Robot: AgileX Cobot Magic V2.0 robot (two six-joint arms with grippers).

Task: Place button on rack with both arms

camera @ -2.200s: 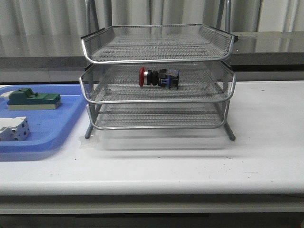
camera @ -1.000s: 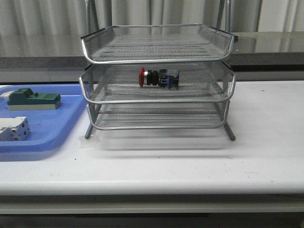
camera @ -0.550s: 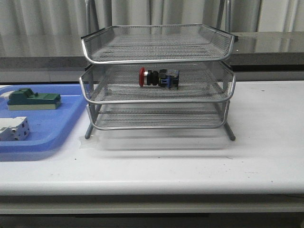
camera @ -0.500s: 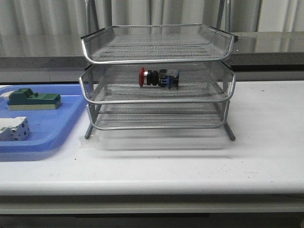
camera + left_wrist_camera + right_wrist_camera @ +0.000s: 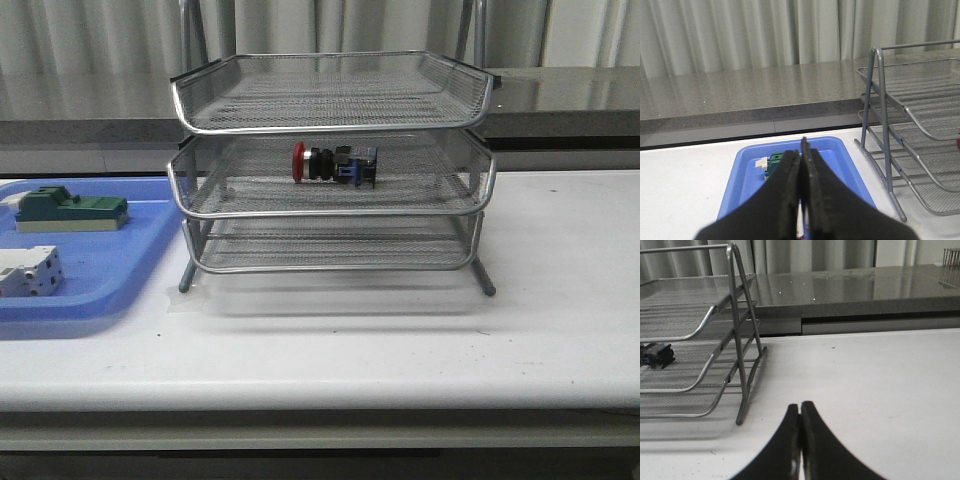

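Note:
The button (image 5: 335, 164), red head pointing left and blue-black body to the right, lies on its side on the middle tier of the silver wire rack (image 5: 330, 205). Its dark body (image 5: 657, 353) shows through the mesh in the right wrist view. Neither arm appears in the front view. My left gripper (image 5: 801, 152) is shut with nothing between its fingers, hanging over the blue tray, left of the rack (image 5: 910, 130). My right gripper (image 5: 800, 409) is shut and empty above bare table, to the right of the rack (image 5: 740, 360).
A flat blue tray (image 5: 110, 290) sits left of the rack, holding a green block part (image 5: 70, 210) and a white terminal block (image 5: 28, 272). A grey counter ledge (image 5: 560, 100) and curtains run behind the table.

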